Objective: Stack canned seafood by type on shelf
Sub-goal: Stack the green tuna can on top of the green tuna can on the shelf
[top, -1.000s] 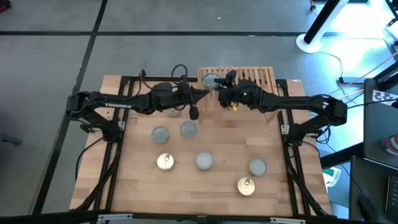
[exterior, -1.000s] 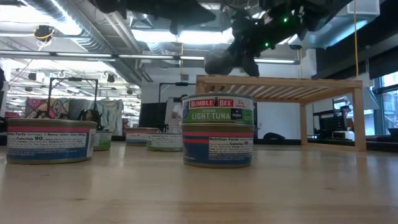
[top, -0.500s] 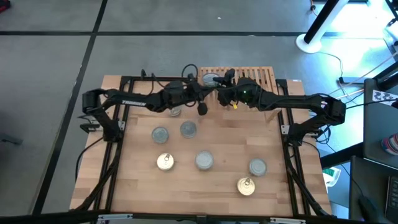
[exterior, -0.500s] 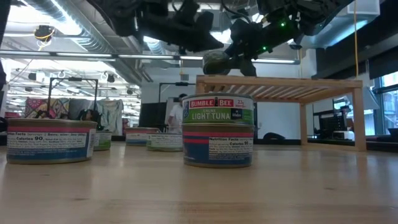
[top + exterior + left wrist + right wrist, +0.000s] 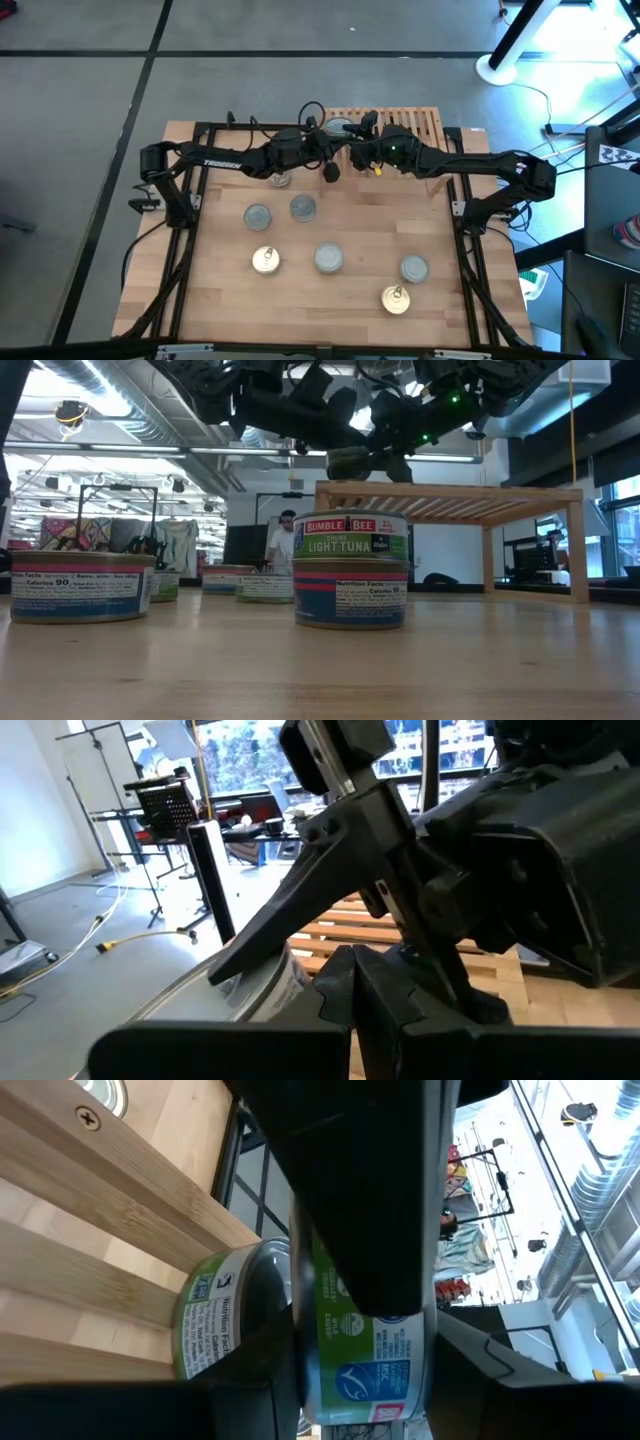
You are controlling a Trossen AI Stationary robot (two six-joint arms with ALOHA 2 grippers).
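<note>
The light-wood slatted shelf (image 5: 395, 122) stands at the table's far edge. My right gripper (image 5: 350, 140) is at the shelf's left end, holding a silver-topped, green-labelled can (image 5: 339, 128), which also shows in the low view (image 5: 348, 463) just above the shelf top. In the right wrist view a second green-labelled can (image 5: 215, 1325) lies close beside the held can (image 5: 370, 1350), against the slats. My left gripper (image 5: 327, 172) hovers just in front of the shelf's left end, shut and empty. Several more cans stand on the table. My right gripper has the green-labelled can between its two fingers (image 5: 255, 1380), which come level from the table's right side. The can is at the shelf's left end, above the slats. A dark part covers part of it. I cannot tell which faces the pads are on.
Silver-topped cans (image 5: 258, 215) (image 5: 303, 208) (image 5: 329, 258) (image 5: 414, 268) and gold-topped cans (image 5: 265, 260) (image 5: 396, 299) stand on the plank table. Another can (image 5: 282, 179) sits under my left arm. In the low view a two-can stack (image 5: 350, 570) stands in front. A person (image 5: 285, 540) shows in the room behind.
My left gripper has moved toward the table's right and far edge, closing in on the shelf's left end and my right gripper. My right gripper and its can have stayed about where they were.
</note>
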